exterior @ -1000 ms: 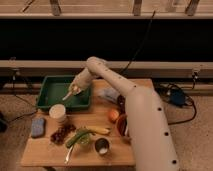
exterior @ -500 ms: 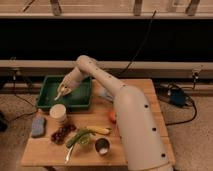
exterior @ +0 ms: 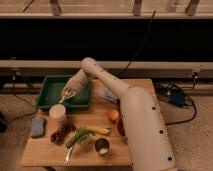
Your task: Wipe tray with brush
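— What lies around the tray on the wooden tabletop (exterior: 42, 150)?

— Near the tray's front edge stands a white cup (exterior: 58, 113). Left of it lies a blue sponge (exterior: 37, 126). Nearer to us are dark red grapes (exterior: 62, 133), a green vegetable (exterior: 77, 137) beside a banana (exterior: 99, 130), a metal cup (exterior: 102, 146) and an orange fruit (exterior: 114, 115). The white arm (exterior: 135, 120) crosses the right part of the tabletop and hides what is under it.

— And the pincer?

— The pincer (exterior: 68, 93) is inside the green tray (exterior: 47, 87), at its middle, near the front wall. A pale brush (exterior: 64, 97) sits at its tip, low over the tray floor. It is clenched on the brush.

— How does the tray look?

— It stands at the far left of the tabletop, rectangular, and its floor looks plain green.
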Robot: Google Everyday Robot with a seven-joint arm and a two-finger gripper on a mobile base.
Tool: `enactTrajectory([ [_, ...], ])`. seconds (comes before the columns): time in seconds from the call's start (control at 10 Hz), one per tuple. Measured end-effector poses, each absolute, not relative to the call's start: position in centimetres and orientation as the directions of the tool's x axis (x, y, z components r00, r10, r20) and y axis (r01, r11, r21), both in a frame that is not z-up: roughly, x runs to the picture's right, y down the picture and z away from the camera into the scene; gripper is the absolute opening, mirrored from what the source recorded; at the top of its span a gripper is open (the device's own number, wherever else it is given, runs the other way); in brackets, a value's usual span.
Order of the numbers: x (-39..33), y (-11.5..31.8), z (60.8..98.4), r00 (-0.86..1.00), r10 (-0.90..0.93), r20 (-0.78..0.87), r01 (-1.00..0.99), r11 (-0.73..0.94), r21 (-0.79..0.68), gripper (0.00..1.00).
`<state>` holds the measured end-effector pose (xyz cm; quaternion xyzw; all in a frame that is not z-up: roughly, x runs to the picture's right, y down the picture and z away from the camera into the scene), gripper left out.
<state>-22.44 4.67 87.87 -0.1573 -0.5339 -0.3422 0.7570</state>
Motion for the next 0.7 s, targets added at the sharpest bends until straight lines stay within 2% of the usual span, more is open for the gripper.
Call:
enactTrajectory([
  [0.3, -18.0, 4.5, 88.4, 0.270, -0.324, 0.907, 0.660, 0.748, 0.070, 0.00],
  [0.7, -14.7, 0.2, 90.3, 0.348, -0.324, 0.879, 0.619, 0.784, 0.044, 0.00],
])
